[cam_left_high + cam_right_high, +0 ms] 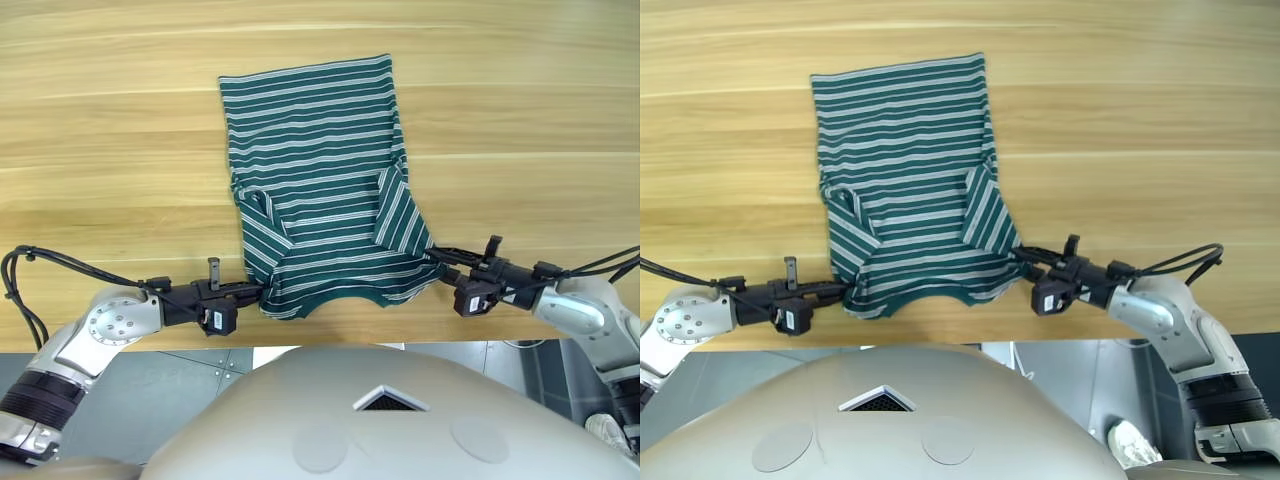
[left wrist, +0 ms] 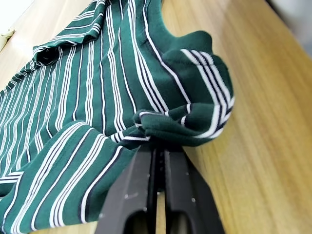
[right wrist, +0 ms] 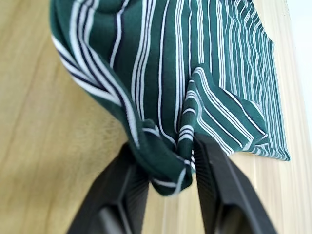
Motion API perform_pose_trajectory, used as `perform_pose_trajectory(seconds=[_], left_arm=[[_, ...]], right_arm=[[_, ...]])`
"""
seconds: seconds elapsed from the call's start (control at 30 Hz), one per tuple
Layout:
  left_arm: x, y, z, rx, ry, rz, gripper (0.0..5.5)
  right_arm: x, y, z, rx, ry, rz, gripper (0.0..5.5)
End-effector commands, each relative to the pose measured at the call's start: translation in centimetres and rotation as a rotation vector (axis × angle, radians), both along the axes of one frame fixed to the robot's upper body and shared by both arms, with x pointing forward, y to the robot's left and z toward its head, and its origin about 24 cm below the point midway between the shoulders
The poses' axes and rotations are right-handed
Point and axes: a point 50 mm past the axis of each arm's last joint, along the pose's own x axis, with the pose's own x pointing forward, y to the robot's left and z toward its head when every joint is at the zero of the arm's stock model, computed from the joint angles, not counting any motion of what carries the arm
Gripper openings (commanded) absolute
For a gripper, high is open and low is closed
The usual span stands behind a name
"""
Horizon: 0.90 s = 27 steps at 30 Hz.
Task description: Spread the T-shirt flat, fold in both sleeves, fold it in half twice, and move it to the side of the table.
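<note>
The T-shirt [image 1: 320, 170] is lying lengthwise down the middle of the desk [image 1: 110, 150], its hem [image 1: 305, 68] pointing away from the robot and its collar [image 1: 340, 298] sitting just beside the desk's near edge [image 1: 120, 345]. Both sleeves are already lying folded in over the body: the left sleeve [image 1: 262, 215] and the right sleeve [image 1: 398, 215] are forming 2 slanted flaps, apart from each other. The left jaws are pinching a bunched fold at the near left shoulder corner, closed tight on the cloth. The right jaws are clamping the near right shoulder corner, with a thick roll of fabric wedged between them.

The cloth is looking light, thin and limp, so it is likely going to sag between the 2 holds rather than keeping any shape, and the loose flaps are probably going to slip open if the near end is lifted fast. These 2 shoulder corners are seeming the right places to be holding for carrying the near end over to the hem. Both layers may be caught in each pinch, though the wrist views are not showing that clearly. The wood is looking smooth, so the shirt is apt to be sliding on it. The 1 thing worth minding is the near edge, since the collar is lying so close to it
</note>
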Motion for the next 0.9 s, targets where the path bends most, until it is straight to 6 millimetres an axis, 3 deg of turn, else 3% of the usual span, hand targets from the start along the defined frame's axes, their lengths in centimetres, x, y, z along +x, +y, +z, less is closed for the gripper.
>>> perform_pose_trajectory(seconds=[0.03,0.2,0.3,0.43,0.57,0.77,0.9], left_arm=[[-1.1,0.5,-1.3,0.055,0.071,0.012,0.02],[-1.0,0.3,-1.3,-0.002,0.063,0.050,0.02],[-1.4,-0.3,-0.9,-0.074,0.071,0.067,0.02],[-3.3,-1.8,0.1,-0.231,0.118,0.116,0.01],[-3.6,-1.8,0.9,-0.306,0.097,0.212,0.00],[2.8,-1.5,3.0,-0.458,-0.159,0.447,0.00],[4.9,-1.7,2.6,-0.435,-0.222,0.523,0.00]], right_arm=[[0.2,-0.1,1.2,0.041,-0.029,-0.002,0.70],[-0.6,0.5,1.7,0.104,-0.018,0.001,0.03],[-1.4,0.9,1.6,0.129,0.008,0.002,0.00],[-3.3,0.5,0.7,0.127,0.080,-0.063,0.00],[-3.7,-0.5,1.3,0.160,0.057,-0.147,0.00],[0.7,0.7,3.0,0.252,-0.154,-0.215,0.00],[4.6,2.4,4.4,0.354,-0.272,-0.264,0.00]])
